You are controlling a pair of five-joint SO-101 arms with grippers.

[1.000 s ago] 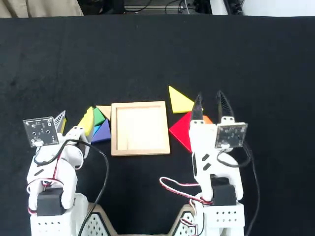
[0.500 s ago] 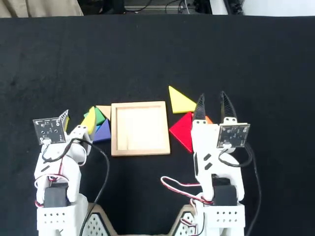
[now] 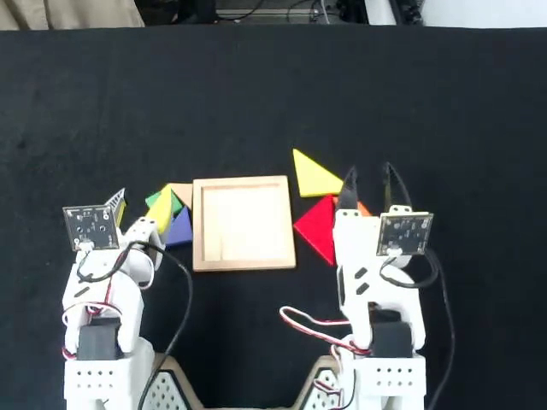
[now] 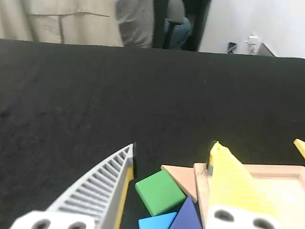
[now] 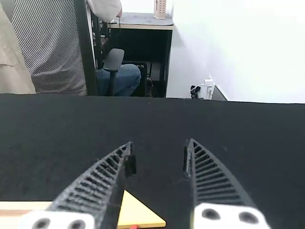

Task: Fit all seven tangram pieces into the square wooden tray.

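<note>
- Nothing is placed yet: the square wooden tray (image 3: 244, 181) lies bare in the middle of the black table (image 3: 273, 94), so all seven pieces are left to fit.
- Four pieces are bunched just beside the tray's left edge: a green square (image 4: 159, 192), a peach triangle (image 4: 180, 177), a dark blue triangle (image 4: 188, 217) and a light blue piece (image 4: 157, 222). They touch one another, and the peach triangle rests against the tray.
- Three lie on the tray's right side: a yellow triangle (image 3: 312, 175) off its far corner, a red triangle (image 3: 318, 226) close by its edge, and an orange piece (image 3: 360, 207), mostly hidden.
- The left tool (image 4: 173, 144) is partly open and holds nothing. It hangs above the left bunch, its yellow finger (image 4: 228, 176) over the tray's rim.
- The right tool (image 3: 369, 175) is partly open and empty, above the orange piece, near the yellow triangle.
- In the way, as I judge it: the tight left bunch leaves little room for a finger between pieces, and the flat pieces offer only thin edges to grip.
- Loose cables (image 3: 308, 320) trail between the arm bases, clear of the pieces.
</note>
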